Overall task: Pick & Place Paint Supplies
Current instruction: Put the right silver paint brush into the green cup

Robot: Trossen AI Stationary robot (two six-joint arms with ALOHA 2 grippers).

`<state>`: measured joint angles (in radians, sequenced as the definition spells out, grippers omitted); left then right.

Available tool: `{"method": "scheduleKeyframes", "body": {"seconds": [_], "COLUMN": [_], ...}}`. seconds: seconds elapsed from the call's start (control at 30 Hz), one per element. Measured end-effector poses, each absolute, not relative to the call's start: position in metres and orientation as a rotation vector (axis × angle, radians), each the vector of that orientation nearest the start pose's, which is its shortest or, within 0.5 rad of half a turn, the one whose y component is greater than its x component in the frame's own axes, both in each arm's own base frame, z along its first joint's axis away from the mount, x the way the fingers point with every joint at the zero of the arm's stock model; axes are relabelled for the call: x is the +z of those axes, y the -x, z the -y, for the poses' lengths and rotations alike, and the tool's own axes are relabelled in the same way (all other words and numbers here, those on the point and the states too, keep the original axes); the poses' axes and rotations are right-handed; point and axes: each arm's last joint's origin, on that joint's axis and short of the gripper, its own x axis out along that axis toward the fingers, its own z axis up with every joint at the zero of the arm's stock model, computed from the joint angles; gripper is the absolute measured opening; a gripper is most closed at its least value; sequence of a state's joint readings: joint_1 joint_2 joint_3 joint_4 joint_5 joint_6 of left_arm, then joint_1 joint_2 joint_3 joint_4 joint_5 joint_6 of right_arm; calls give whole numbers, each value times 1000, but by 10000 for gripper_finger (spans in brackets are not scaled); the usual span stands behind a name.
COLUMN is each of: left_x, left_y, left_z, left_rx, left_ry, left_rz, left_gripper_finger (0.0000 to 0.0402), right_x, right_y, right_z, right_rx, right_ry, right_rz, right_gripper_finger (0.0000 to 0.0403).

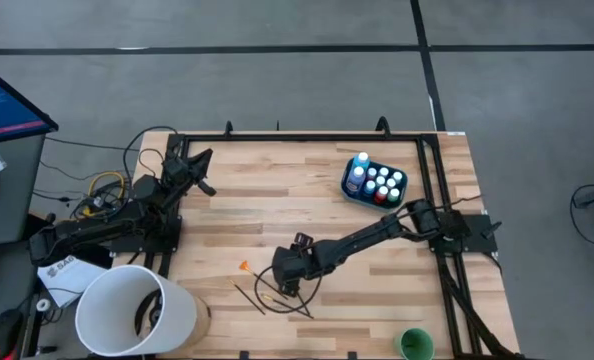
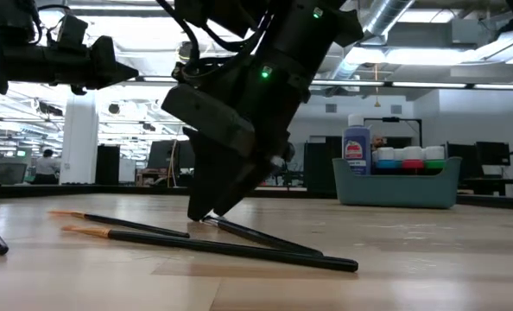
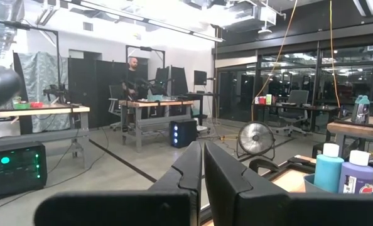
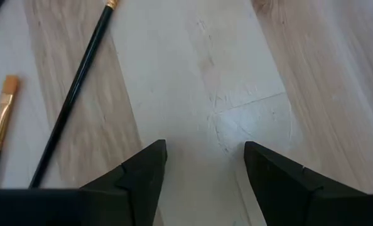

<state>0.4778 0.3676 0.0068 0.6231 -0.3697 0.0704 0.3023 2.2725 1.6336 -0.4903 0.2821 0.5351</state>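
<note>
Wooden worktop from above: I count three brushes under my right gripper; bottles fill one tub. Low view: tips touch down among brushes. Right wrist: jaws released, empty. Left gripper: jaws clenched.

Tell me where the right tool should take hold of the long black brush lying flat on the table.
Probably mid-handle, coming straight down from above. The long black brush lies flat on the wooden table, thin and straight, so the open right tool should straddle the handle crosswise. Its bristle end sits near other brushes; the middle has bare wood on both sides.
</note>
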Motion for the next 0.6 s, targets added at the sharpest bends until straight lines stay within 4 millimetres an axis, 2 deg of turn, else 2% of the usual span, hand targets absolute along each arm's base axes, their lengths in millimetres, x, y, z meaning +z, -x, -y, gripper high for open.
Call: {"method": "scheduleKeyframes", "body": {"seconds": [0.6], "left_x": [193], "left_y": [-98], "left_z": [-62], "left_rx": [852], "left_ry": [-81], "left_rz": [245], "left_gripper_finger": [8], "right_x": [124], "right_y": [-439], "right_z": [-132], "right_rx": [-230], "right_ry": [-176], "right_rz": [-1106], "right_gripper_finger": [183]}}
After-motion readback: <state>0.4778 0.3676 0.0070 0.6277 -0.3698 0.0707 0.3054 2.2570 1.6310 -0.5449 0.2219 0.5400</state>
